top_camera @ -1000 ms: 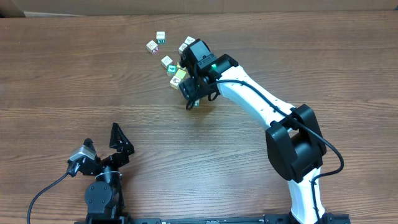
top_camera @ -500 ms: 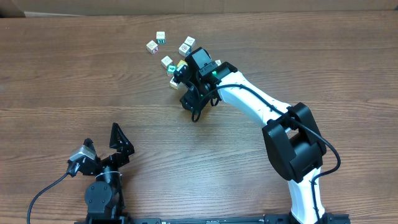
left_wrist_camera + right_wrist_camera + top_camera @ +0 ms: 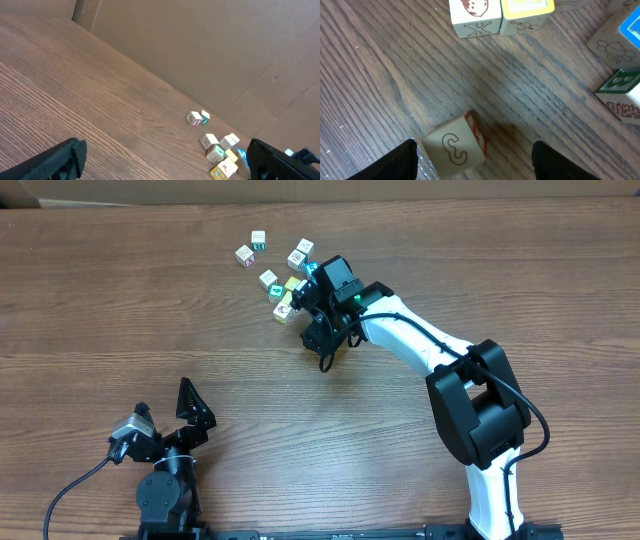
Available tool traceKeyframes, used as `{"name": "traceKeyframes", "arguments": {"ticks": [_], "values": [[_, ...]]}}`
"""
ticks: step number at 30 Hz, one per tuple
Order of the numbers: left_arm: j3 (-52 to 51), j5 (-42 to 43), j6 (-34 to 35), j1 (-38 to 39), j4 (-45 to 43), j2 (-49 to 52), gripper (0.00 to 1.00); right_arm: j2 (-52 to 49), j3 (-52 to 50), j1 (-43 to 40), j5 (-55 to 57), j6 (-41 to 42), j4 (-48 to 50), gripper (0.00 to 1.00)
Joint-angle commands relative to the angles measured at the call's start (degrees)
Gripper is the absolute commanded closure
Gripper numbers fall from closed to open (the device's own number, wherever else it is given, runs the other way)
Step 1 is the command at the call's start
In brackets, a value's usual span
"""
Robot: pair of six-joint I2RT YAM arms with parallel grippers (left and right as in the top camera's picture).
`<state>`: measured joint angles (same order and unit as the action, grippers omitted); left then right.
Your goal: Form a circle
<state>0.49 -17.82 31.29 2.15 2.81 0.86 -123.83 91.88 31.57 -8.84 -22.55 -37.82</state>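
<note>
circle cubes [image 3: 268,278] clustered loosely; right pincer [image 3: 477,160] open, straddling 3 cube [image 3: 454,147]

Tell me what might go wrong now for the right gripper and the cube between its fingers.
1. The 3 cube sits skewed, close to one finger of the right gripper and far from the other. Closing may spin or shove it rather than grip it.
2. The X cube and yellow cube lie just ahead, and the green B cube lies to the side. A wide sweep could knock them apart.
</note>
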Motion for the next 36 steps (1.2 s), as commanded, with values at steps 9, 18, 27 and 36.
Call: {"name": "traceKeyframes", "arguments": {"ticks": [9, 18, 27, 36], "values": [[-0.2, -0.6, -0.7, 0.0, 0.0, -0.6, 0.00, 0.3, -1.5, 0.0, -4.2, -0.5, 0.6, 0.44], [-0.2, -0.6, -0.7, 0.0, 0.0, -0.6, 0.00, 0.3, -2.7, 0.0, -4.2, -0.5, 2.2, 0.51], [-0.2, -0.6, -0.7, 0.0, 0.0, -0.6, 0.01, 0.3, -2.7, 0.1, -4.2, 0.4, 1.3, 0.58], [-0.2, -0.6, -0.7, 0.0, 0.0, -0.6, 0.01, 0.3, -2.7, 0.3, -4.1, 3.8, 1.1, 0.59]]}}
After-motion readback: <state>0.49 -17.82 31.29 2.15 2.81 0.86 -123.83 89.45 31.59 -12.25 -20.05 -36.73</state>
